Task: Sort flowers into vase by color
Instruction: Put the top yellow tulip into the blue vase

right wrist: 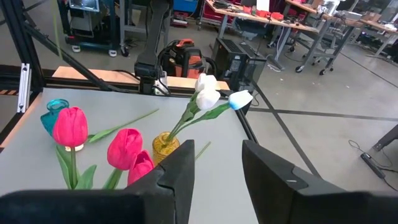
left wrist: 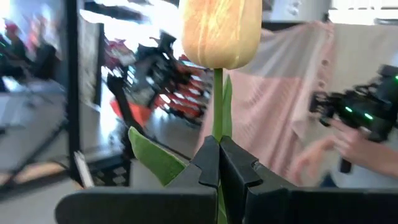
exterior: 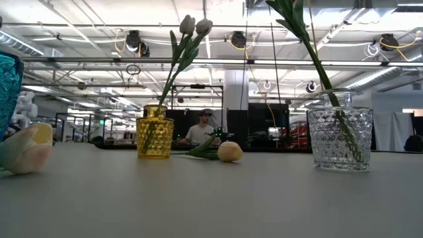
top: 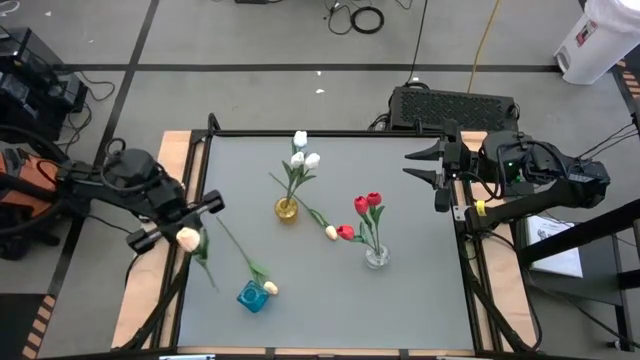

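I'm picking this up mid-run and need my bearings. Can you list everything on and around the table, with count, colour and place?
white tulips: three, white, standing in the amber vase.
amber vase: one, yellow glass, table centre.
red tulips: three, red-pink, standing in the clear vase.
clear vase: one, clear cut glass, right of centre.
loose yellow tulip: one, pale yellow, lying on the table between the amber and clear vases.
blue vase: one, teal glass, near the front edge on the left side, one yellow tulip lying beside it.
held tulip: one, pale yellow, at the table's left edge.
left gripper: shut on held tulip's stem.
right gripper: open, empty, at the right edge.
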{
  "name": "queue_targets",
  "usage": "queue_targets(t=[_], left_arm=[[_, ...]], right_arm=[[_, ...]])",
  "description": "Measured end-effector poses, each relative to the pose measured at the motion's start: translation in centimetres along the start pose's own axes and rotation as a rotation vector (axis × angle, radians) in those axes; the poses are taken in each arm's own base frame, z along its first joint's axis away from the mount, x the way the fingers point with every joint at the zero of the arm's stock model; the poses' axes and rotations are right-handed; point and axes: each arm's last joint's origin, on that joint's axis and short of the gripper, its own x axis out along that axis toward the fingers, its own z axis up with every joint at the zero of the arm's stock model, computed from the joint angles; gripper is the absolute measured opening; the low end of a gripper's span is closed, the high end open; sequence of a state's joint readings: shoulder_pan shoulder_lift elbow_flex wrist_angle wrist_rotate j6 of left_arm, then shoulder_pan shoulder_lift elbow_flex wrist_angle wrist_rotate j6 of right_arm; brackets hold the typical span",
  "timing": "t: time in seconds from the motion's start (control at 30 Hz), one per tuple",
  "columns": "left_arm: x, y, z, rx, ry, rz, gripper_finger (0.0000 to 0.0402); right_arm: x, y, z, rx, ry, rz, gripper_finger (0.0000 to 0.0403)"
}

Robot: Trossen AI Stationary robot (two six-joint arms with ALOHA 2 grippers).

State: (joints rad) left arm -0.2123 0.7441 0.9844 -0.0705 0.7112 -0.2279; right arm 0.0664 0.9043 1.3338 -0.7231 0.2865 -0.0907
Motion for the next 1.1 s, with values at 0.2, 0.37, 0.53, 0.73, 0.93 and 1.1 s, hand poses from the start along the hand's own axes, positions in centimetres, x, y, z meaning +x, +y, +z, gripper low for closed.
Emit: queue_targets(t=[0.2,0.37,0.53,0.73,0.93,1.1], left_arm=[[0.9,1.1,0.5,0.050,-0.073,0.089,0.0001],[1.6,2.0,-0.2,0.089,-0.071,0.158,0.0001],[2.2,3.0,-1.7,0.061,-0.091,0.185,0.0001],[2.4,3.6,-3.4,0.033,-0.059,0.216,0.0001],[2.4,3.9,-4.2,0.020,-0.044,0.233,0.0001],[2.3,4.0,-5.0,-0.008,-0.031,0.237,0.0001]], right_arm=[[0.0,0.0,0.0,0.000,0.000,0.000,0.0125],[0.0,0.0,0.0,0.000,0.000,0.000,0.0125],[0.0,0.0,0.0,0.000,0.000,0.000,0.0125],[0.0,0.0,0.0,0.000,0.000,0.000,0.0125],[0.0,0.0,0.0,0.000,0.000,0.000,0.0125],[0.0,0.0,0.0,0.000,0.000,0.000,0.0125]])
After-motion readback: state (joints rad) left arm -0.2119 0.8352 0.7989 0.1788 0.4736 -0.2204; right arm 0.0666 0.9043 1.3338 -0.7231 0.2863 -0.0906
